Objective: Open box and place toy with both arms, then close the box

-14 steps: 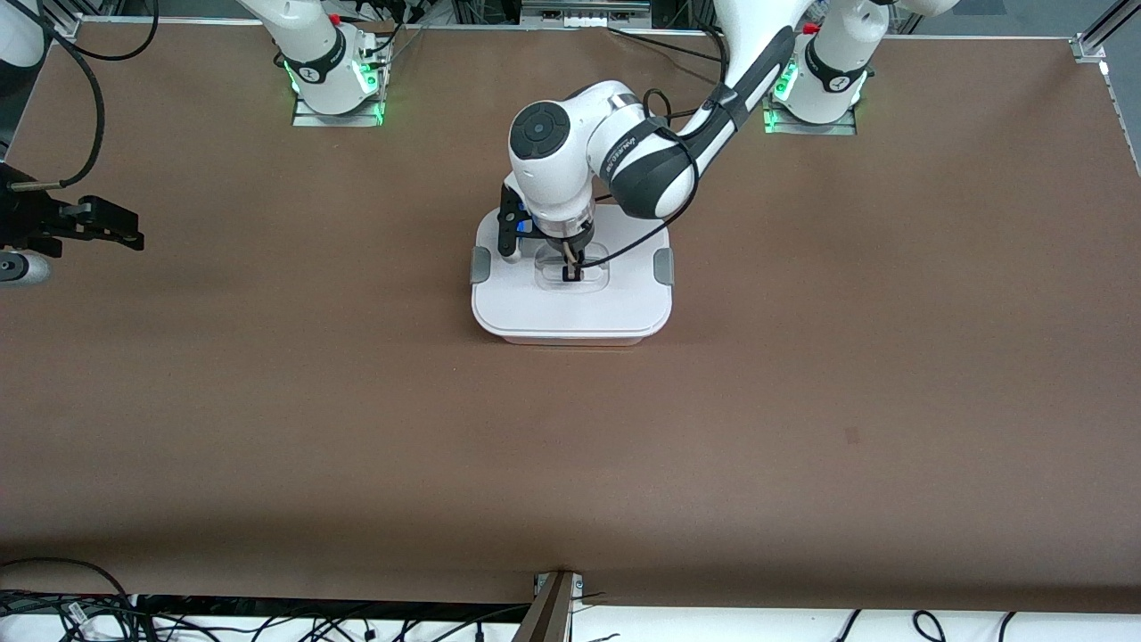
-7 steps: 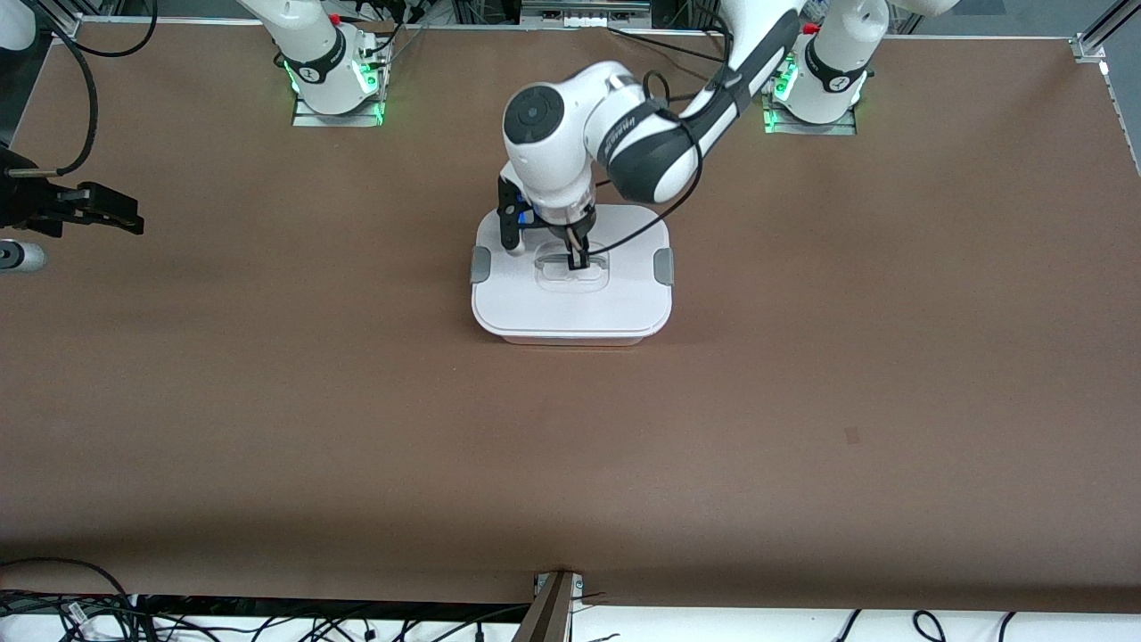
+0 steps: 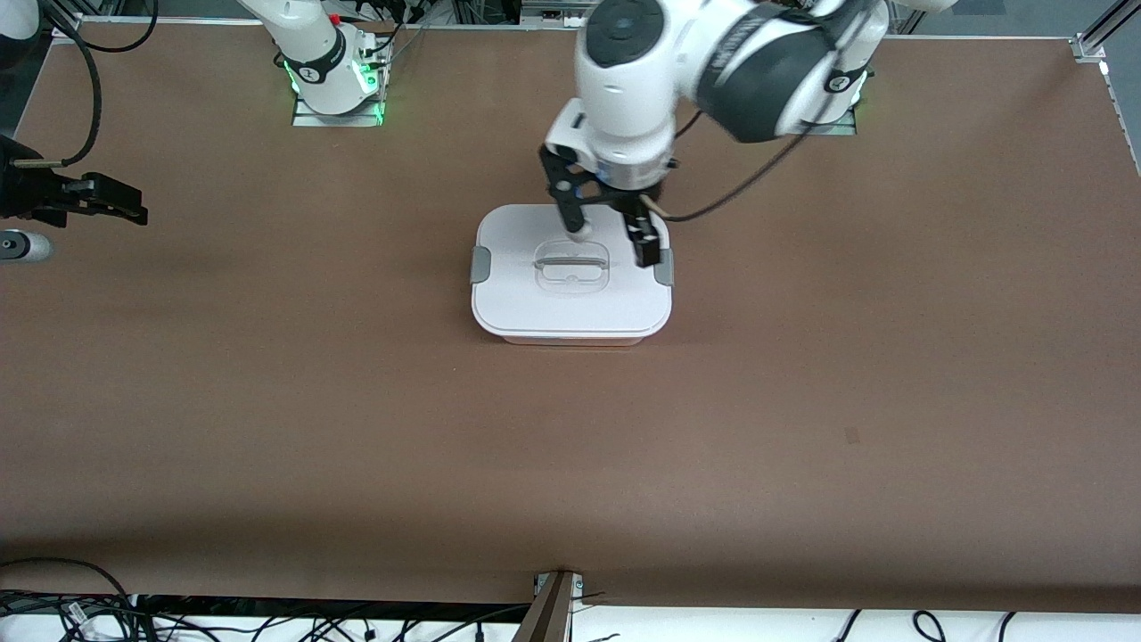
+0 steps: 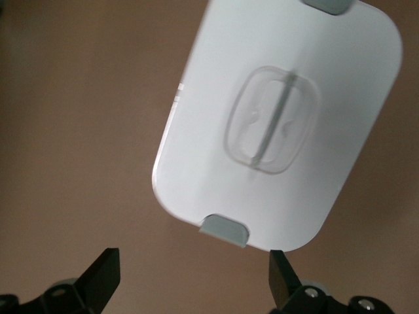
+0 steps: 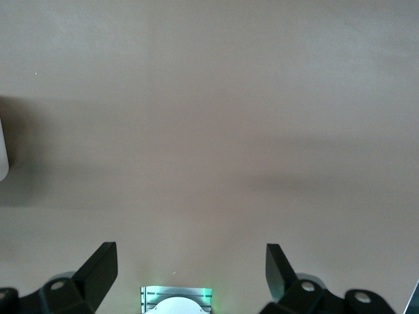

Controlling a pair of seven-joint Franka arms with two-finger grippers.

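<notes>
The white lid (image 3: 570, 285) hides whatever the box (image 3: 570, 339) holds, the right gripper (image 3: 98, 203) sits half cut off at the front view's edge, and the left wrist view is blurred.

Even overhead light, soft shadows, slight blur.

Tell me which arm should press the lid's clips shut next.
Left, probably. The left claw hangs open right over the box, whose white lid is on, near a grey clip. The right claw, also open, waits at the right arm's end of the table, away from the box.
</notes>
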